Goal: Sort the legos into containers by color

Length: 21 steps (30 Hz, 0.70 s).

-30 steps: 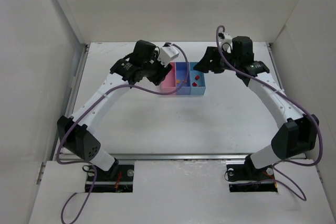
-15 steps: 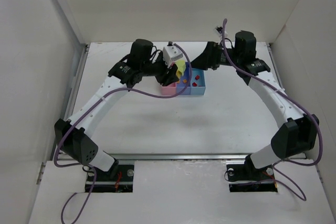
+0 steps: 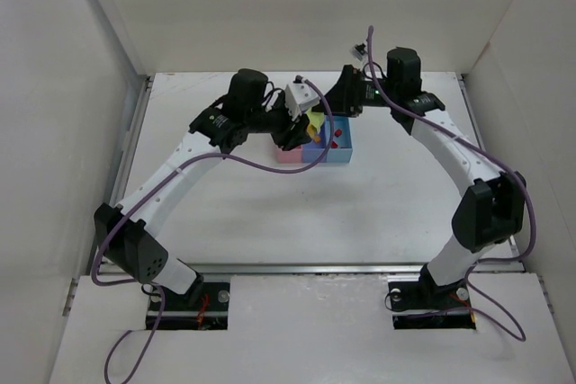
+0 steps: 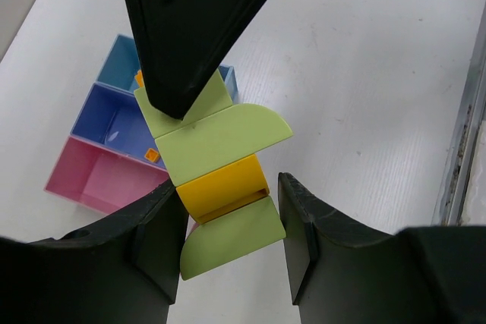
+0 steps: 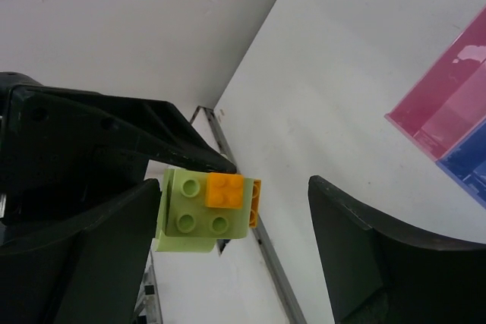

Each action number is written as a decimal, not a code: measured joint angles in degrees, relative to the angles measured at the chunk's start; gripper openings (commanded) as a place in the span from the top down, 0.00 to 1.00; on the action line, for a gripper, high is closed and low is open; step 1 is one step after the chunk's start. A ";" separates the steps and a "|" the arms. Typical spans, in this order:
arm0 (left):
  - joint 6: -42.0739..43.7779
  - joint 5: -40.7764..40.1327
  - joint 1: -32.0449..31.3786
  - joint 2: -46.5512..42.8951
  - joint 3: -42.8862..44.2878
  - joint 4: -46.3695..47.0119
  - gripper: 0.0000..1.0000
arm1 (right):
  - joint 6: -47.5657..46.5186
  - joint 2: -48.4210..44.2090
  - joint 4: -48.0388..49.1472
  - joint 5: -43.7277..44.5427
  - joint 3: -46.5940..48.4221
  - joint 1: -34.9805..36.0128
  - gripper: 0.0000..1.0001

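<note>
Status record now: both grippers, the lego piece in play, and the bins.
left gripper: shut on lego cluster
lego cluster: lime green and orange bricks stuck together, held in the air
right gripper: open, one finger against the cluster
containers: pink, purple-blue and light blue, joined in a row
red legos: in the light blue compartment

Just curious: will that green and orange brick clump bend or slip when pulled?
Probably stiff: the brick clump shows straight-edged plastic layers. It may split at the seams between colours rather than bend. Its smooth faces could slip in the left gripper.
</note>
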 measured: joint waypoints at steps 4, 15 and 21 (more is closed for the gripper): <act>0.57 -1.29 -0.42 0.00 0.00 -0.02 1.00 | 1.14 0.81 0.35 -1.70 0.94 0.50 0.27; 0.90 -6.03 -0.66 -0.02 0.00 0.72 1.00 | 3.04 1.84 1.07 -4.74 1.01 1.16 0.27; 0.92 -7.10 -0.76 -0.02 -0.02 0.72 1.00 | 4.07 2.82 1.11 -5.42 1.01 1.46 0.47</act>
